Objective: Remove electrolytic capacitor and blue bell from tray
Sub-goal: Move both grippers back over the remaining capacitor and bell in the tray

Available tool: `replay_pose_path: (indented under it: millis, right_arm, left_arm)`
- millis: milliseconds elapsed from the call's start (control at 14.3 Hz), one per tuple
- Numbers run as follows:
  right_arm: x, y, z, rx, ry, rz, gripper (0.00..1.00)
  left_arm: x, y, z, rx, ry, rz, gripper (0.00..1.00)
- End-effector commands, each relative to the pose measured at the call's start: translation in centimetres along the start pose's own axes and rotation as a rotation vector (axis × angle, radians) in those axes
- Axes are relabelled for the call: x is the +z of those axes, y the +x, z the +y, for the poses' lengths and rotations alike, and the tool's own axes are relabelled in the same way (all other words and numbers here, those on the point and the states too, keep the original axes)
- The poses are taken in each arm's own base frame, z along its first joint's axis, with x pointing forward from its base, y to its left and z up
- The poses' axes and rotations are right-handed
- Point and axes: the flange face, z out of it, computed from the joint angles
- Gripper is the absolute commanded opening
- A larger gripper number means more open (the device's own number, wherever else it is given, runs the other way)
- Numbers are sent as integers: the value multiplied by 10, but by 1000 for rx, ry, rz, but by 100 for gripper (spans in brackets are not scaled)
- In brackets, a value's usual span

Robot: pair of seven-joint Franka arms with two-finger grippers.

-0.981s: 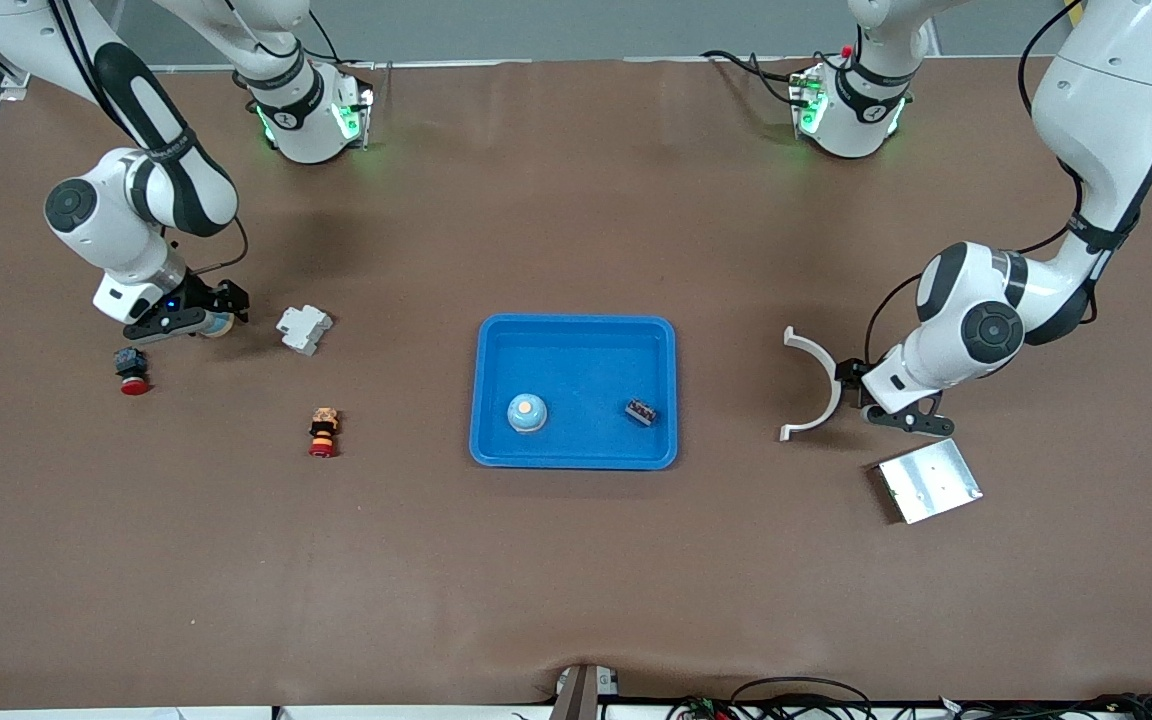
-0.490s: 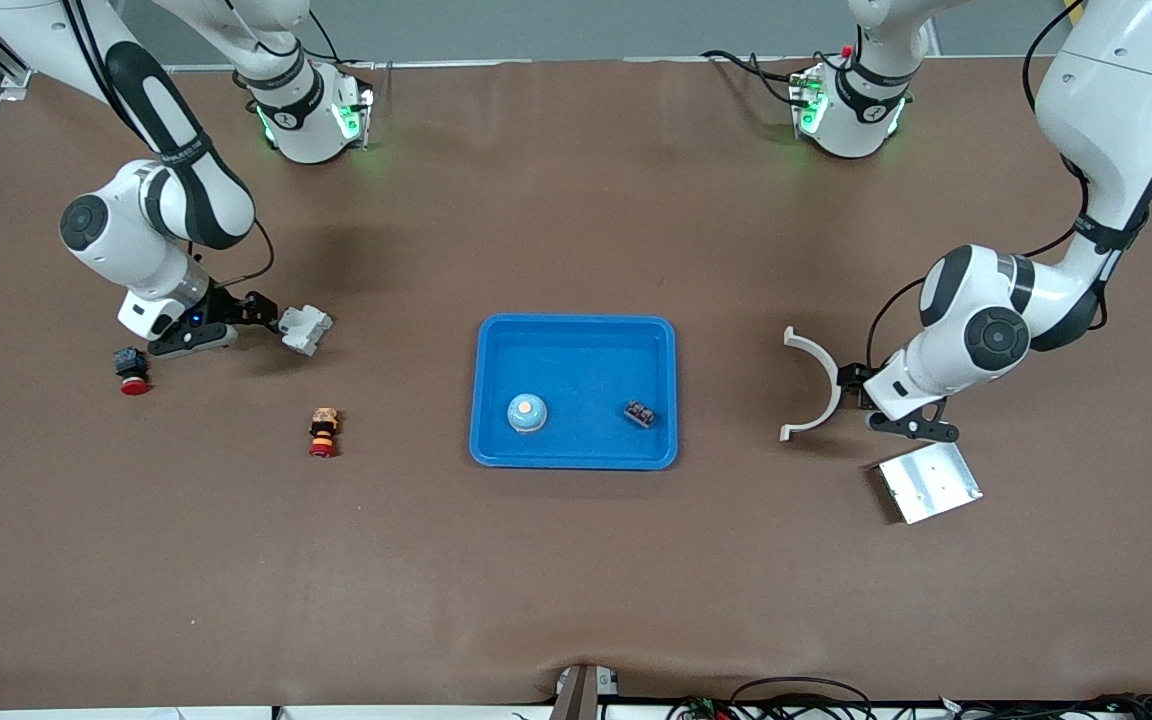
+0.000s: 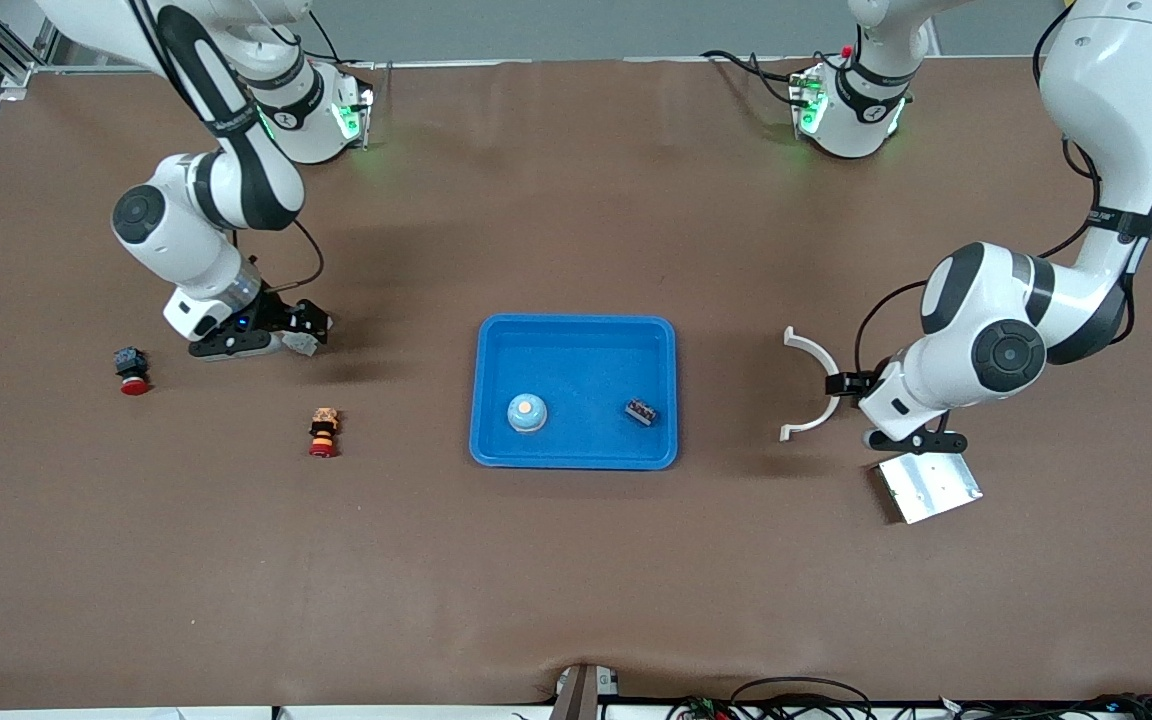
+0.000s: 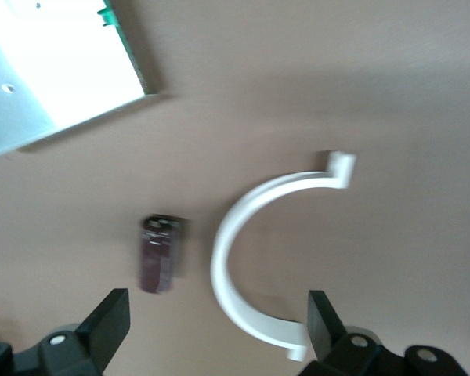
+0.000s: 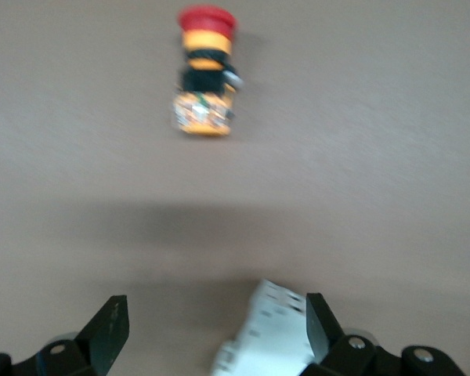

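Note:
The bell (image 3: 527, 412), a pale blue dome with an orange top, sits in the blue tray (image 3: 576, 321). The capacitor (image 4: 158, 254), a dark maroon cylinder, lies on the table beside a white curved bracket (image 4: 243, 258); in the front view the left hand hides it. My left gripper (image 4: 219, 329) hangs open well above the capacitor and bracket (image 3: 816, 380), holding nothing. My right gripper (image 3: 281, 335) is open over a white block (image 5: 270, 337), which lies between its fingers, close to one of them.
A small dark part (image 3: 642, 411) also lies in the tray. A red-and-yellow toy figure (image 3: 323, 432) and a dark blue one with a red base (image 3: 129, 368) lie at the right arm's end. A metal plate (image 3: 928, 485) lies by the left gripper.
The right gripper has moved toward the tray and now stands over the white block. The left gripper has mainly risen. Both stayed open.

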Motion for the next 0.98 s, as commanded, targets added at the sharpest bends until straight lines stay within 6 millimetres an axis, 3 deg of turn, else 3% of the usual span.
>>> replay_pose_path:
  millis: [0,490,911]
  right_arm:
    - [-11,14,-37,70,24,19,100]
    - [-22,13,-188,253,58,-41,100]
    - [-25,60,-301,374,-101,-41,100]
  left_arm:
    - [-23,0,41,-131,-52,-5,100]
    - [-52,0,126,-536,-128,13,100]
    - [-51,0,178,-771,-157,-3,100]
